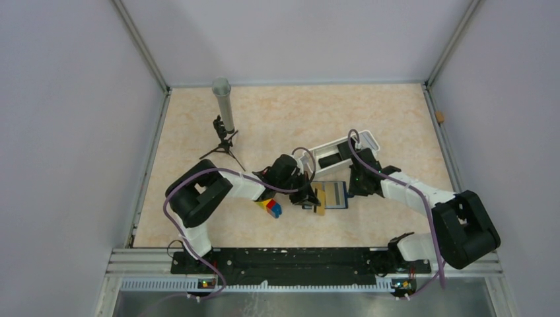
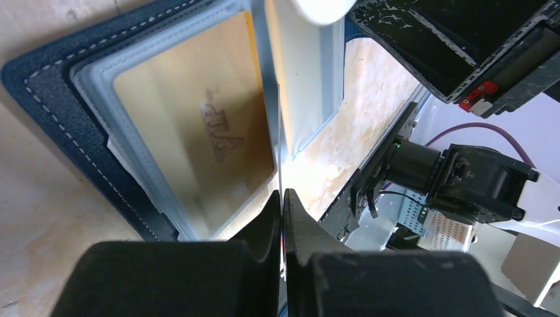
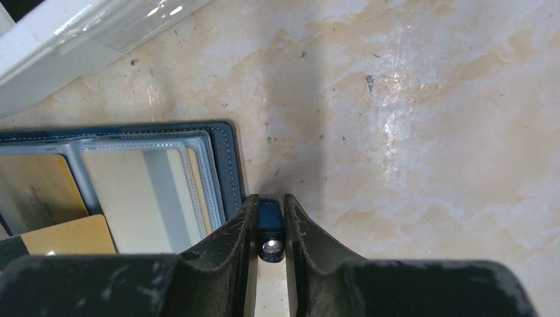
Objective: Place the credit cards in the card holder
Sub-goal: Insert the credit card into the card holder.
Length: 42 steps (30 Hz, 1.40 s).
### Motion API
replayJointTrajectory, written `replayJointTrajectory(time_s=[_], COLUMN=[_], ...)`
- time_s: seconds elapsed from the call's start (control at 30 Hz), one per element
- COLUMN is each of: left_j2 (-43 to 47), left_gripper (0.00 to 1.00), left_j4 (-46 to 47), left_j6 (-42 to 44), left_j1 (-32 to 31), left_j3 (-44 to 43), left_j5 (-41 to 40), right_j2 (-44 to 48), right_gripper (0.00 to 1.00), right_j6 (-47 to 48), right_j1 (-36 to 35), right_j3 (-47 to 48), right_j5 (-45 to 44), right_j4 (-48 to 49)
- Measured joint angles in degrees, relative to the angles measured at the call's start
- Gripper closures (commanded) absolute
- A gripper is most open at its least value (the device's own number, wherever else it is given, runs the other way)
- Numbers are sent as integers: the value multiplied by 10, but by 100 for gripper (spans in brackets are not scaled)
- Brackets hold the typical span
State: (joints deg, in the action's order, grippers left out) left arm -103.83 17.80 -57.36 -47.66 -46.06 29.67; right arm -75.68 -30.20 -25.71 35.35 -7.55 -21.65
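On the table (image 1: 198,132) the card holder (image 1: 332,195) lies open mid-surface, a yellow-gold card (image 2: 191,119) sleeved inside (white tray (image 1: 371,139) at its 12 o'clock). At 9 o'clock the left gripper (image 2: 282,198) pinches shut on a yellow-gold card with a dark stripe; at 3 o'clock the right gripper (image 3: 269,202) clamps the snap tab (image 3: 270,221) — should that small tab slip, the holder could skid and the card tear free.

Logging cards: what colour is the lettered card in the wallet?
Yellow-gold card in the wallet, best in left wrist view.
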Motion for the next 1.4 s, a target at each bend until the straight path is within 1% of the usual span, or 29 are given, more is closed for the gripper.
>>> replayJointTrajectory(time_s=[0.23,0.8,1.4], left_j2=[-9,-26,-26], left_gripper=[100,100,100], left_j4=[31,50,127], left_j6=[-11,-33,-50], left_j1=[6,16,19], left_j3=[0,5,41], left_j5=[8,11,13], right_j2=[-3,-10,-19], right_gripper=[87,89,91], right_j6=[0,1,2], right_j1=[0,0,0], right_j3=[0,5,11], right_j5=[-7,-11,-14], right_j4=[7,9,11])
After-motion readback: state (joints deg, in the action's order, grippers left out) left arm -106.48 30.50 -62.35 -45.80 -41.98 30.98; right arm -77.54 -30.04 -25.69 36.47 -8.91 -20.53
